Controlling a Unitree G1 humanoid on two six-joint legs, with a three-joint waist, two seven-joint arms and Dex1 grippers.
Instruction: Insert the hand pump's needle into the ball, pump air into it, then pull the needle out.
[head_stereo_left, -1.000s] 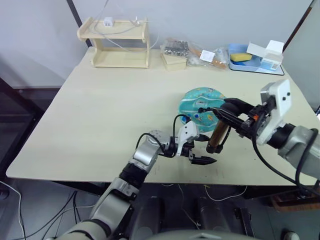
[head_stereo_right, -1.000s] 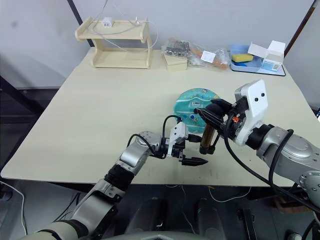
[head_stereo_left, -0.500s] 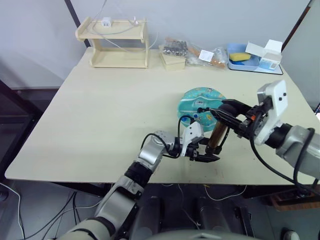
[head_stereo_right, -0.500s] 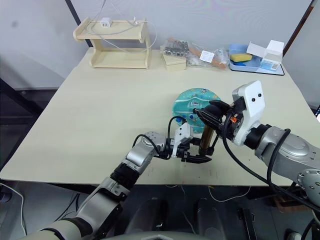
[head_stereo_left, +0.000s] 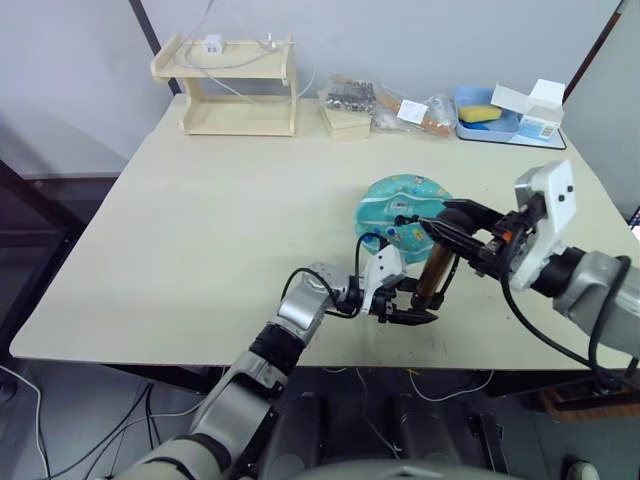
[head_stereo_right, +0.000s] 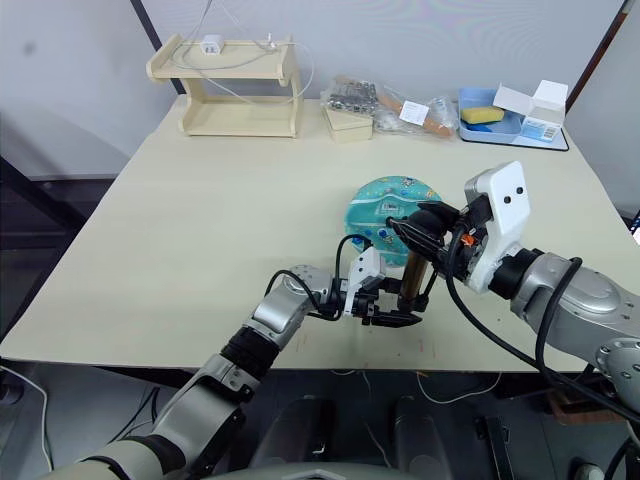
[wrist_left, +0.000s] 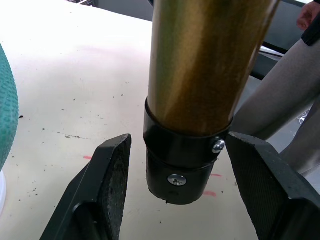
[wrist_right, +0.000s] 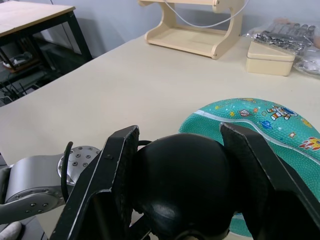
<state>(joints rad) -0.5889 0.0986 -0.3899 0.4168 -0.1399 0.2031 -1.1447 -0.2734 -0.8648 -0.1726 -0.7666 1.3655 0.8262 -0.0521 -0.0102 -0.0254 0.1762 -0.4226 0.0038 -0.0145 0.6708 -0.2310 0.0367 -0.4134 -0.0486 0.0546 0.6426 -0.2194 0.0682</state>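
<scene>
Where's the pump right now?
In the eye views the pump hangs upright in the air near the table's front edge, just in front of the ball, its top held by the right gripper.

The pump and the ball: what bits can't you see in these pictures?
- Needle: too small to find in the head views; the hose end by the ball is hidden behind the right gripper.
- Pump: its top is cut off by the left wrist view's edge.
- Handle: partly covered by the right gripper's fingers.
- Ball's near side: hidden behind the pump and grippers.
</scene>
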